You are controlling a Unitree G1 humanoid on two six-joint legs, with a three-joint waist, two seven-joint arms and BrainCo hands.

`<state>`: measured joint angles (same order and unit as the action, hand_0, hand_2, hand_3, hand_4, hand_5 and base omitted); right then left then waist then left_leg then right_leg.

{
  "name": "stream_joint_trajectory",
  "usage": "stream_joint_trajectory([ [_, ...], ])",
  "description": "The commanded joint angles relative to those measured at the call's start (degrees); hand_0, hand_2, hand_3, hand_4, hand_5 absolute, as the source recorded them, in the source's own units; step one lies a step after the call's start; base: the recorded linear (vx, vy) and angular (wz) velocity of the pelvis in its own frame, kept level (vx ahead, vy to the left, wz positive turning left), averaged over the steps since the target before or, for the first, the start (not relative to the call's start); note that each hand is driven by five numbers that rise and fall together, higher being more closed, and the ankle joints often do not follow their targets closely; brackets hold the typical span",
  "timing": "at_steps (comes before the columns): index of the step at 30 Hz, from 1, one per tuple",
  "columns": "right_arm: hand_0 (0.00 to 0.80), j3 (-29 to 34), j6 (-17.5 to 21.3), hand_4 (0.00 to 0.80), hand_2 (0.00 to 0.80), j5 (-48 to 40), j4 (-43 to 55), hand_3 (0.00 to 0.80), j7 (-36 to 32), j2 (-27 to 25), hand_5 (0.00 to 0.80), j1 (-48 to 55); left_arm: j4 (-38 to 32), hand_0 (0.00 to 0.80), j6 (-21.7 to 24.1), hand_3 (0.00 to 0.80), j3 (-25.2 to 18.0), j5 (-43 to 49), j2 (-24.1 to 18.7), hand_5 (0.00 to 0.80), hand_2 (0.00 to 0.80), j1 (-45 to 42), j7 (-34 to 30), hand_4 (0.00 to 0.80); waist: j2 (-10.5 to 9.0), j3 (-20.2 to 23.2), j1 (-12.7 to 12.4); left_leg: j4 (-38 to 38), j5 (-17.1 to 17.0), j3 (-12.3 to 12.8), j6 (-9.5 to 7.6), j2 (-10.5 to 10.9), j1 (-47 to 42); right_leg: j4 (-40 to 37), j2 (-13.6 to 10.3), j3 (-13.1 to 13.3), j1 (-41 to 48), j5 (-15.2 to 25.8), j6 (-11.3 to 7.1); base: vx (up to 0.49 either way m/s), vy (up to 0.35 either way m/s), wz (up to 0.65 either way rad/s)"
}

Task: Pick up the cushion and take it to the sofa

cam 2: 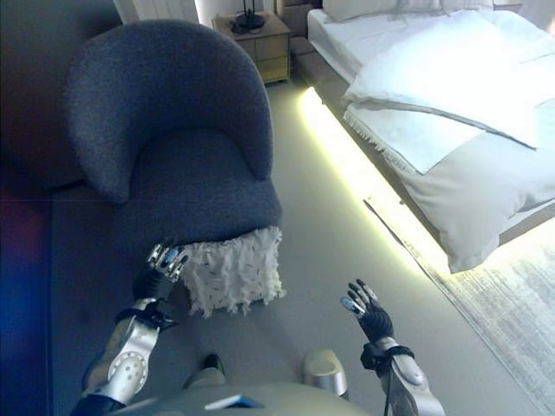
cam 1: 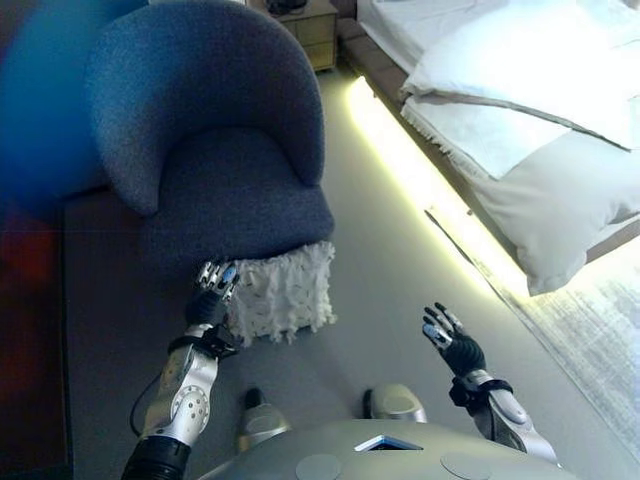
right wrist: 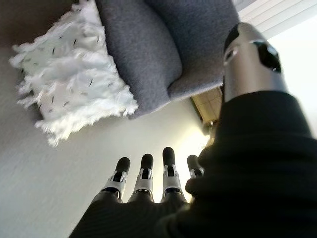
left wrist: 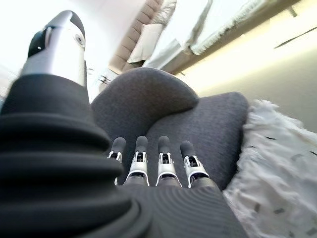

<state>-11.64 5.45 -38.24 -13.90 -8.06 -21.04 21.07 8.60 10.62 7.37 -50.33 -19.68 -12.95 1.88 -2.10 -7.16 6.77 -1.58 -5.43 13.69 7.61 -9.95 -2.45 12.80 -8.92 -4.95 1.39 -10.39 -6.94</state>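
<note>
- The white cushion (cam 1: 282, 292) is seen on the floor, leaning against the front of the blue armchair (cam 1: 225, 150).
- The left robot hand (cam 1: 213, 293) is held with fingers straight, just beside the cushion's left edge, nothing grasped.
- The right robot hand (cam 1: 452, 340) is held open and empty, well right of the cushion.

The fluffy white cushion (cam 1: 282, 292) leans on the floor against the front of the blue armchair (cam 1: 215, 140), centre of the frame, so its far side is blocked by the seat base. The left robot hand (cam 1: 213, 290), fingers straight, sits just beside the cushion's left edge. To the cushion's right lies bare floor (cam 1: 385, 250) — the right robot hand (cam 1: 447, 335) hovers there, fingers spread, well apart. The bed (cam 1: 520, 120) closes off the right side.
</note>
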Motion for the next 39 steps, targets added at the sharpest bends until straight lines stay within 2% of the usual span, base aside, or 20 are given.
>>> stream_joint_trajectory([
  [1, 0.0, 1.7, 2.0, 0.0, 0.0, 1.2, 2.1, 0.0, 0.1, -1.8, 0.0, -4.3, -0.6, 0.0, 2.3, 0.0, 0.1, 0.5, -0.5, 0.0, 0.0, 1.9, -1.5, 0.0, 1.63, -0.2, -1.4, -3.4, -2.4, -1.7, 0.21, -4.8, 5.7, -1.9, 3.1, -0.5, 2.2, 0.4, 2.85, 0.275, 0.194, 0.22],
  [3, 0.0, -0.5, 2.0, 0.0, 0.0, 0.0, 3.2, 0.0, 2.6, -1.3, 0.0, -6.9, -1.7, 0.0, 0.9, 0.0, -0.4, 1.9, -1.3, 0.0, 0.0, 1.3, -1.6, 0.0, 0.9, -0.8, -3.7, -2.3, -1.7, -5.9, -0.67, -2.3, 6.4, -0.7, 1.6, -0.5, 2.4, -0.1, 1.8, 0.298, 0.184, 0.24],
  [4, 0.0, -1.2, 1.6, 0.0, 0.0, -1.0, 3.8, 0.0, 3.4, -0.9, 0.0, -8.1, -2.0, 0.0, 0.3, 0.0, -0.8, 2.8, -1.7, 0.0, 0.0, 0.7, -1.9, 0.0, 0.66, -0.9, -4.8, 0.5, -0.4, -7.3, -1.24, -1.4, 7.5, 0.0, 0.7, -0.5, 2.5, 0.0, 1.18, 0.368, 0.202, 0.1],
  [6, 0.0, -1.4, 1.0, 0.0, 0.0, -2.3, 4.6, 0.0, 3.5, 0.0, 0.0, -8.4, -2.2, 0.0, -0.4, 0.0, -1.4, 4.9, -2.3, 0.0, 0.0, -0.2, -2.3, 0.0, -0.34, -0.8, -5.8, 5.9, 2.4, -7.8, -2.68, 0.3, 9.5, 0.7, -1.6, -0.7, 3.3, 0.9, -0.27, 0.355, 0.189, -0.1],
  [7, 0.0, -1.7, 0.8, 0.0, 0.0, -2.6, 4.6, 0.0, 3.1, 0.6, 0.0, -8.5, -2.3, 0.0, -0.4, 0.0, -1.9, 5.9, -2.6, 0.0, 0.0, -0.7, -2.7, 0.0, -0.92, -0.7, -6.3, 7.8, 3.8, -7.9, -3.69, 1.3, 10.0, 1.8, -3.2, -1.2, 3.3, 2.3, -1.2, 0.371, 0.229, -0.11],
  [8, 0.0, -2.2, 0.8, 0.0, 0.0, -2.3, 4.8, 0.0, 3.2, 1.3, 0.0, -8.4, -2.6, 0.0, -0.9, 0.0, -2.7, 6.1, -2.9, 0.0, 0.0, -1.5, -3.6, 0.0, -1.63, -0.5, -7.0, 9.1, 5.5, -7.3, -5.23, 3.0, 10.0, 4.6, -6.1, -1.6, 3.2, 6.0, -2.0, 0.377, 0.263, -0.08],
  [9, 0.0, -2.5, 0.9, 0.0, 0.0, -2.0, 4.9, 0.0, 3.5, 1.7, 0.0, -8.3, -2.8, 0.0, -1.4, 0.0, -3.0, 6.0, -2.9, 0.0, 0.0, -1.8, -4.2, 0.0, -1.7, -0.1, -7.4, 9.2, 6.0, -6.9, -5.96, 3.6, 9.9, 5.9, -7.2, -1.7, 2.9, 8.2, -2.14, 0.408, 0.337, -0.06],
  [11, 0.0, -2.7, 2.6, 0.0, 0.0, -2.7, 3.4, 0.0, 3.4, 3.4, 0.0, -8.0, -3.3, 0.0, -2.3, 0.0, -3.1, 7.9, -3.6, 0.0, 0.0, -1.6, -5.6, 0.0, -1.76, 0.6, -7.9, 8.4, 7.6, -5.4, -8.75, 6.4, 8.2, 14.3, -10.7, -1.6, 1.7, 14.9, -2.14, 0.365, 0.372, -0.1],
  [14, 0.0, -2.9, 3.7, 0.0, 0.0, -1.9, 3.5, 0.0, 5.2, 4.7, 0.0, -6.3, -4.1, 0.0, -2.9, 0.0, -2.0, 8.9, -5.0, 0.0, 0.0, -0.8, -5.5, 0.0, -0.97, 0.8, -7.0, 7.3, 9.7, -4.5, -10.59, 9.3, 4.8, 25.9, -12.8, -0.1, -3.4, 18.0, -2.12, 0.321, 0.357, -0.13],
  [15, 0.0, -3.0, 3.8, 0.0, 0.0, -1.6, 3.6, 0.0, 5.5, 4.8, 0.0, -5.6, -4.6, 0.0, -3.3, 0.0, -2.1, 8.8, -5.5, 0.0, 0.0, -0.4, -5.2, 0.0, -0.65, 0.7, -6.5, 7.1, 10.2, -3.7, -11.02, 9.9, 3.9, 27.5, -13.4, -0.1, -5.7, 19.1, -2.09, 0.219, 0.289, -0.08],
  [16, 0.0, -3.0, 4.0, 0.0, 0.0, -1.5, 3.5, 0.0, 5.7, 4.8, 0.0, -5.1, -4.8, 0.0, -3.3, 0.0, -2.2, 8.6, -5.9, 0.0, 0.0, -0.2, -5.2, 0.0, -0.47, 0.6, -6.2, 6.9, 10.6, -3.2, -11.21, 10.1, 3.3, 27.3, -13.5, -0.2, -7.1, 19.3, -2.03, 0.205, 0.198, -0.18],
  [18, 0.0, -2.4, 4.1, 0.0, 0.0, -1.3, 3.1, 0.0, 5.9, 4.8, 0.0, -4.2, -4.9, 0.0, -3.6, 0.0, -2.9, 7.1, -6.4, 0.0, 0.0, 0.1, -6.1, 0.0, -0.24, 0.3, -5.4, 6.2, 10.8, -2.0, -10.98, 10.2, 2.2, 22.0, -12.2, -1.0, -8.9, 19.2, -2.03, 0.206, 0.057, -0.27],
  [20, 0.0, -1.4, 4.0, 0.0, 0.0, -1.8, 3.3, 0.0, 5.5, 4.7, 0.0, -3.3, -4.5, 0.0, -3.0, 0.0, -3.0, 6.7, -6.8, 0.0, 0.0, 0.1, -6.0, 0.0, -0.55, -0.2, -4.4, 6.3, 10.5, -1.6, -10.71, 9.7, 2.0, 11.0, -9.9, -1.6, -9.3, 19.9, -1.74, 0.142, -0.121, -0.27],
  [21, 0.0, -1.2, 4.1, 0.0, 0.0, -2.2, 3.4, 0.0, 5.5, 4.6, 0.0, -3.0, -4.6, 0.0, -3.0, 0.0, -2.7, 6.5, -7.0, 0.0, 0.0, 0.1, -5.7, 0.0, -1.06, -0.5, -4.0, 6.6, 11.1, -1.6, -10.49, 9.7, 1.7, 6.4, -9.4, -1.3, -9.3, 21.1, -2.46, 0.123, -0.157, -0.2],
  [25, 0.0, -0.4, 5.7, 0.0, 0.0, -4.5, 2.5, 0.0, 5.4, 4.6, 0.0, -2.4, -4.3, 0.0, -2.5, 0.0, -1.2, 6.4, -7.4, 0.0, 0.0, 0.3, -6.2, 0.0, -3.38, -0.8, -2.2, 7.4, 13.9, -3.8, -10.16, 10.6, 0.7, -6.1, -7.9, 3.9, -11.5, 26.1, -5.4, 0.189, -0.137, -0.21],
  [26, 0.0, 0.0, 5.8, 0.0, 0.0, -4.8, 1.6, 0.0, 5.2, 4.7, 0.0, -2.4, -4.5, 0.0, -2.7, 0.0, -0.9, 6.5, -7.4, 0.0, 0.0, 0.2, -6.1, 0.0, -3.85, -0.8, -1.9, 7.3, 14.5, -5.1, -10.19, 10.9, 0.2, -9.7, -7.0, 5.4, -12.3, 26.1, -5.78, 0.245, -0.1, 0.11],
  [27, 0.0, 0.3, 5.7, 0.0, 0.0, -4.9, 1.0, 0.0, 5.3, 4.9, 0.0, -2.5, -4.4, 0.0, -2.8, 0.0, -0.6, 6.9, -7.2, 0.0, 0.0, 0.2, -6.0, 0.0, -4.01, -0.8, -1.6, 7.4, 15.0, -6.0, -10.27, 11.1, -0.3, -12.5, -6.4, 5.8, -12.6, 26.0, -5.9, 0.255, -0.087, 0.09],
  [31, 0.0, 1.2, 5.1, 0.0, 0.0, -5.7, 0.1, 0.0, 5.5, 4.8, 0.0, -2.9, -4.7, 0.0, -3.4, 0.0, -0.5, 8.0, -6.3, 0.0, 0.0, -1.5, -6.5, 0.0, -5.05, -0.8, -2.0, 8.6, 17.1, -8.3, -11.07, 12.2, -2.2, -15.9, -5.1, 4.6, -12.3, 25.9, -5.89, 0.278, -0.095, 0.37],
  [37, 0.0, 1.7, 4.6, 0.0, 0.0, -5.6, -0.2, 0.0, 4.8, 5.1, 0.0, -2.3, -4.7, 0.0, -3.4, 0.0, -0.7, 9.9, -5.7, 0.0, 0.0, -3.0, -8.2, 0.0, -5.47, -0.2, -2.0, 10.0, 19.5, -7.8, -10.96, 11.8, -4.6, -14.3, -6.0, 3.0, -12.0, 25.8, -5.56, 0.279, -0.12, 0.17],
  [39, 0.0, 1.6, 4.3, 0.0, 0.0, -5.4, -0.3, 0.0, 4.2, 4.9, 0.0, -2.4, -4.8, 0.0, -2.9, 0.0, -0.7, 10.0, -5.5, 0.0, 0.0, -3.2, -8.0, 0.0, -5.43, 0.0, -2.0, 10.7, 20.7, -7.3, -10.85, 11.3, -5.7, -12.3, -6.1, 1.7, -12.1, 24.3, -5.41, 0.317, -0.186, -0.04],
])
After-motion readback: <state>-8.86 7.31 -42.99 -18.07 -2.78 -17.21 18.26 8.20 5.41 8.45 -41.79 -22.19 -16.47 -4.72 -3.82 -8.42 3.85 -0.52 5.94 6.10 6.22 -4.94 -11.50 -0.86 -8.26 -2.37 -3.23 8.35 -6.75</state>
